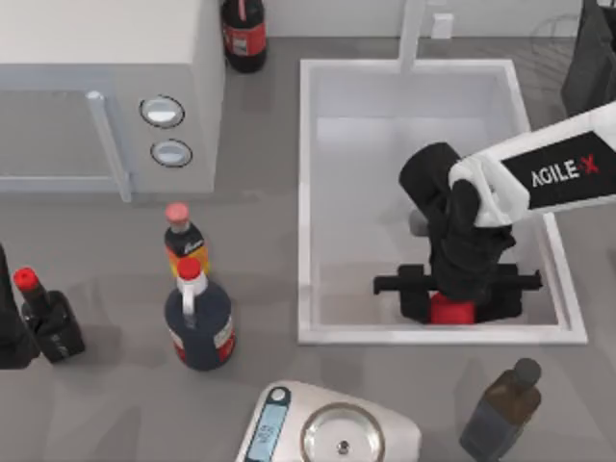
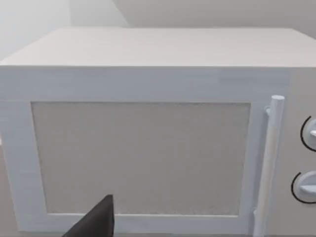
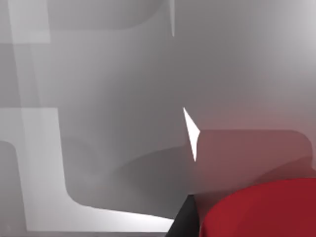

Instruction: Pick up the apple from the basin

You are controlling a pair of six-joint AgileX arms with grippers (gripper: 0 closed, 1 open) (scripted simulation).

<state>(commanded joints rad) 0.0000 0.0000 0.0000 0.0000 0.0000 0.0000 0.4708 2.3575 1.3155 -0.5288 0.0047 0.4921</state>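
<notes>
The right gripper (image 1: 452, 306) reaches down inside the basin (image 1: 306, 192), fingers set wide either side of the apple (image 1: 450, 310) near its front wall. Close evenly on the apple's middle before lifting; left arm parked by the table's left edge

The apple (image 1: 450, 309) is a small, smooth, bright red rounded thing lying on the floor of the basin (image 1: 306, 192), close to the near wall and about midway between the basin's left and right sides, directly between the right gripper's (image 1: 452, 306) black fingers, which stand on either side of it. In the right wrist view its red curve (image 3: 266, 210) sits just beside one dark finger (image 3: 185, 219). The basin is a large white rectangular sink with a raised rim, deep pale walls and a white faucet at its far edge.
</notes>
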